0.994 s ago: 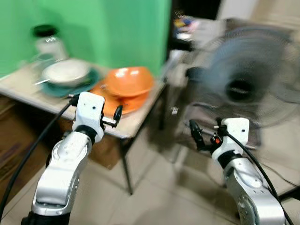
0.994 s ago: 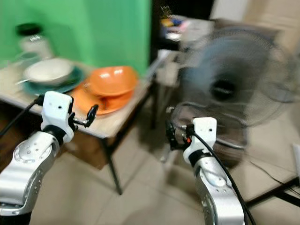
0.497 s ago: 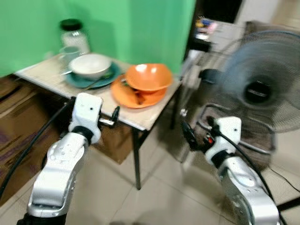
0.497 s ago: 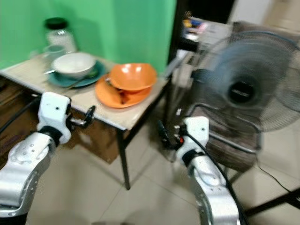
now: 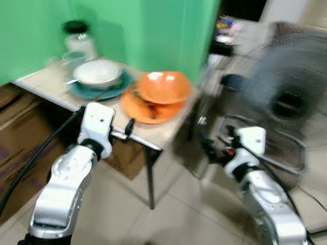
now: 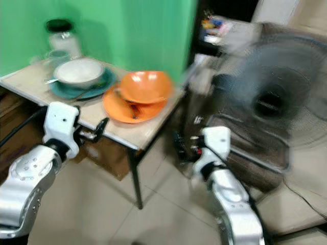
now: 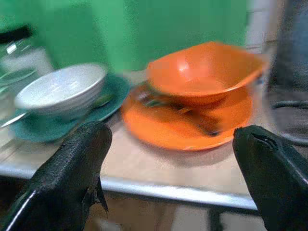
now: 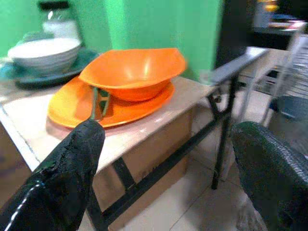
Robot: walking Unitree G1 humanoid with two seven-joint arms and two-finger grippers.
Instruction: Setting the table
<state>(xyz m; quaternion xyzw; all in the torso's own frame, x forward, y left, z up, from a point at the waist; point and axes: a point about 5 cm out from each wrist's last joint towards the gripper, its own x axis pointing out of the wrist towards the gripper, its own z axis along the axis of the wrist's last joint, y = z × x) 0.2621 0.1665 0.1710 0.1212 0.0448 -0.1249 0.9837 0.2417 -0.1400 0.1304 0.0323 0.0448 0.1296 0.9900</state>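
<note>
Orange bowl (image 5: 163, 87) sits on an orange plate (image 5: 153, 108) near the front right corner of a small worktop (image 5: 56, 84) that stands against a green wall (image 5: 127, 30). A piece of green-handled cutlery (image 8: 98, 103) lies on the plate, tucked partly under the bowl's rim; blur hides what kind it is. Just to the left of this pair, a white bowl (image 5: 97, 72) rests on a teal plate (image 5: 84, 91), with a utensil handle (image 5: 71, 80) sticking out past its rim. Behind them, toward the wall, stand a clear glass (image 5: 74, 57) and a glass jar with a black lid (image 5: 76, 34).

The left gripper (image 5: 127, 128) is raised in front of the worktop's front edge, just below the orange plate, not touching anything; in the left wrist view its two black fingers (image 7: 72, 168) stand wide apart with nothing between them, framing both sets of dishes. The right gripper (image 5: 207, 145) hovers off the worktop's right side, over the tiled floor (image 5: 173, 214); its fingers (image 8: 62, 178) are likewise spread wide and empty, pointing toward the orange bowl and plate.

A large floor fan (image 5: 286, 102) stands to the right of the worktop, blurred. Cardboard boxes (image 5: 20, 138) sit under and beside the worktop on the left.
</note>
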